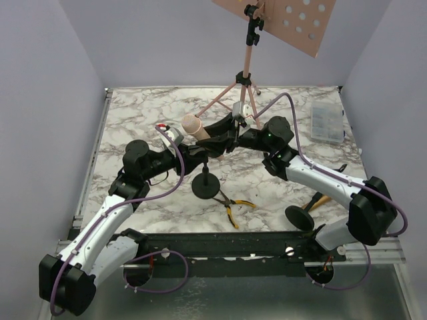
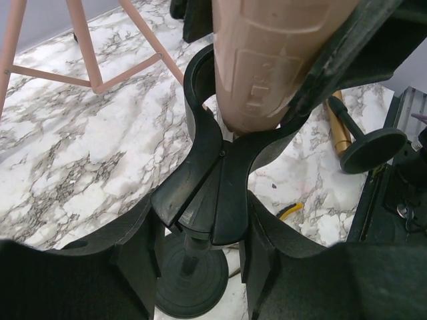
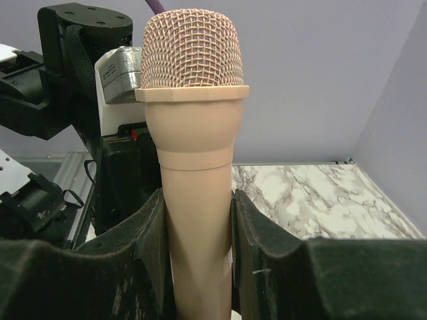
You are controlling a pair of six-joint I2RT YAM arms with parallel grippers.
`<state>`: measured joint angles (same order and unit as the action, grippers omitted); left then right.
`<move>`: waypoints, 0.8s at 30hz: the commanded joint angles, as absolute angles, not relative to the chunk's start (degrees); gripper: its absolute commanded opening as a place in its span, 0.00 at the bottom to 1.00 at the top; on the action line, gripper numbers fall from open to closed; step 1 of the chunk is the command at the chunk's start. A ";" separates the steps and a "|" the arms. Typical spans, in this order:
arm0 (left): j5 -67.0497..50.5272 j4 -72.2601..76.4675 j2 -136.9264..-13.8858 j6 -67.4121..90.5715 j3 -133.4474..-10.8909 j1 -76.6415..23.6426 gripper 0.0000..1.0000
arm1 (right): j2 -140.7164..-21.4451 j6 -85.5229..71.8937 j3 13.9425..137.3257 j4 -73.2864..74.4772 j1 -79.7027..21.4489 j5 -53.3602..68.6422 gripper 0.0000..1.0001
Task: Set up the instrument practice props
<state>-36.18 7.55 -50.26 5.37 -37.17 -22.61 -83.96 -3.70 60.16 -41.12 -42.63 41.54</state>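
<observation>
The pink microphone (image 3: 193, 133) stands between the fingers of my right gripper (image 3: 199, 253), which is shut on its body. In the top view the right gripper (image 1: 221, 133) holds the microphone (image 1: 192, 125) tilted over a black round-based holder (image 1: 205, 185) in mid-table. In the left wrist view the microphone's tail (image 2: 267, 67) sits in the fork of that holder's clip (image 2: 213, 193). My left gripper (image 2: 200, 260) is part open around the clip just below the fork. The pink music rack (image 1: 245, 80) stands at the back, and its perforated desk (image 1: 287, 20) is bare.
A second black holder (image 1: 300, 217) lies on its side at the near right with a gold microphone (image 1: 320, 200). Yellow-handled pliers (image 1: 233, 207) lie just in front of the upright holder. A clear compartment box (image 1: 327, 123) sits at the far right.
</observation>
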 commanded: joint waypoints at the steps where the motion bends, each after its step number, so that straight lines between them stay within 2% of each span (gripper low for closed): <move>1: -37.27 10.30 -49.22 7.33 -37.00 -22.50 0.54 | -81.99 -5.17 58.49 -46.18 -42.98 40.75 0.00; 2: -37.38 10.29 -49.24 7.58 -37.18 -22.50 0.61 | -82.03 -5.37 58.22 -46.68 -42.96 40.59 0.01; 3: -37.47 10.28 -49.21 7.86 -37.29 -22.52 0.74 | -81.98 -5.70 58.02 -46.90 -42.98 40.21 0.06; 4: -37.53 10.31 -49.17 7.99 -37.27 -22.55 0.81 | -82.00 -6.04 58.04 -46.80 -42.98 39.92 0.17; 6: -37.10 10.33 -49.21 7.98 -36.93 -22.52 0.82 | -81.78 -6.79 58.28 -45.41 -42.97 39.03 0.48; 8: -36.90 10.29 -49.35 8.04 -37.10 -22.50 0.82 | -81.50 -6.98 58.45 -43.53 -42.93 38.42 0.68; 9: -37.19 10.30 -49.27 8.20 -37.30 -22.51 0.80 | -81.33 -7.05 58.54 -42.45 -42.98 37.97 0.74; 17: -38.24 10.56 -49.39 9.43 -37.40 -22.52 0.66 | -74.16 -9.49 58.29 -27.28 -42.98 25.05 0.93; 21: -38.14 10.90 -49.69 9.99 -37.26 -22.50 0.62 | -72.06 -14.38 59.30 -17.79 -42.93 18.26 0.93; 24: -38.28 11.28 -49.57 10.67 -37.24 -22.51 0.60 | -70.56 -26.99 58.48 -12.33 -42.97 13.30 0.93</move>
<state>-36.67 9.17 -49.98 9.43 -37.12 -22.61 -72.20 -13.19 58.57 -24.08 -42.81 22.92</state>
